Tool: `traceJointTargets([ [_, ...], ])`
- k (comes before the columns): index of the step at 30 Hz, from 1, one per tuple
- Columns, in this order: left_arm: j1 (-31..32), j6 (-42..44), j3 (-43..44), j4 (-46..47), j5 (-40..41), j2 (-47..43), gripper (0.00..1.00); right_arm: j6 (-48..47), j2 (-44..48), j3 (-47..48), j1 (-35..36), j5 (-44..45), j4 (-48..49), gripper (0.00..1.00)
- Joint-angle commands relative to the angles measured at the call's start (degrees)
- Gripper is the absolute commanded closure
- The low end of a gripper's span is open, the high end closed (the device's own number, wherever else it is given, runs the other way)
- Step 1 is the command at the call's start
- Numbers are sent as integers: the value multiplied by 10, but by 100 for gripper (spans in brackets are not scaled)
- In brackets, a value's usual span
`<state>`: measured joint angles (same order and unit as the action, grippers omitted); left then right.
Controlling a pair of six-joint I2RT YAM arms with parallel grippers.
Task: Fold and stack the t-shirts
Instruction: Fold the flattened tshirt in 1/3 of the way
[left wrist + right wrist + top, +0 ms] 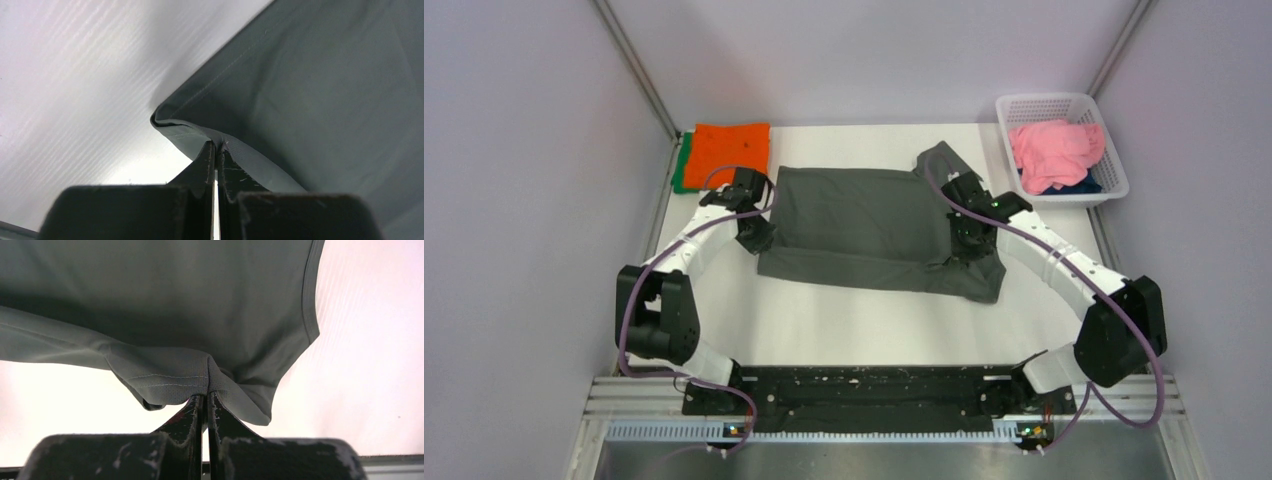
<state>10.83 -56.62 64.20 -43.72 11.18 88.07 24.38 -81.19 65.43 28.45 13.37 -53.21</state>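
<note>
– Top external: we see the dark grey t-shirt (864, 225) spread across the middle of the table (844, 330), with the left gripper (754, 232) at its left edge and the right gripper (967, 243) at its right. Why both sides at once?
– We judge it a paired pinch, so the cloth can be carried over in one even fold. An orange t-shirt (729, 148) lies folded on a green t-shirt (682, 170) at the far left corner, likely the stack. A pink t-shirt (1054, 145) and a navy t-shirt (1079, 185) wait in the basket (1044, 103).
– Left wrist: how wide are the fingers (202, 170)?
– Barely a slit. We find them clamped on a doubled hem, and its corner appears lifted off the table.
– Right wrist?
– Same there: fingers (192, 415) pressed together on a bunched hem, the rest of the shirt draping away behind.
</note>
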Motion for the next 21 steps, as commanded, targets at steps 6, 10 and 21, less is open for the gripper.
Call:
traceJointTargets([
  [6, -25, 15, 44, 30, 11, 25, 100, -77, -59, 87, -42, -12, 50, 100],
  [10, -28, 21, 65, 42, 5, 49, 100, -119, -99, 118, -54, -10, 54, 100],
  [21, -28, 41, 142, 66, 7, 151, 100, -507, -279, 219, -94, 2, 105, 100],
])
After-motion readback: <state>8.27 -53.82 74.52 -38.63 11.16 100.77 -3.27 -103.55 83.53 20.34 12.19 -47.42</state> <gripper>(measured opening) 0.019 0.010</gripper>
